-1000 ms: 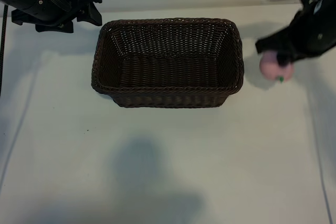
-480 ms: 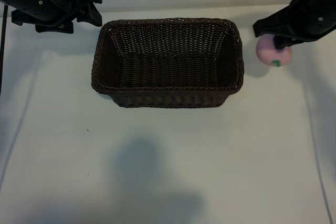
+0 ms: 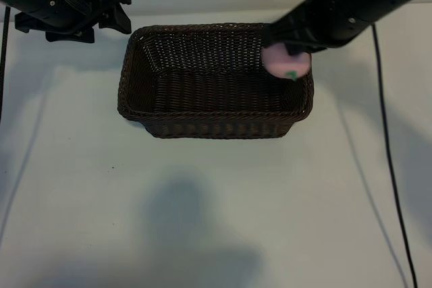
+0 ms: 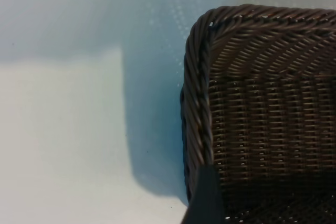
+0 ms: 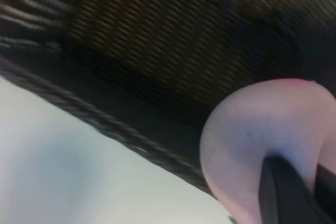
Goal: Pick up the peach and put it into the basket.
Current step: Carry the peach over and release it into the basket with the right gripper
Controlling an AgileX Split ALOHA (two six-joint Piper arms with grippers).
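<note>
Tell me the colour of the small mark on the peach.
Green, on the pale-pink peach; clearest in the exterior view.

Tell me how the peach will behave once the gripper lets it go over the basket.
The peach is round and smooth, so it will probably roll after landing. The basket has deep sloping sides, which should steer it toward the middle and keep it inside. Held by the right gripper just inside the rim, it may glance off that wall first.

Peach (image 3: 285,63) over basket (image 3: 216,126) right end, in right hand (image 3: 291,52).
</note>
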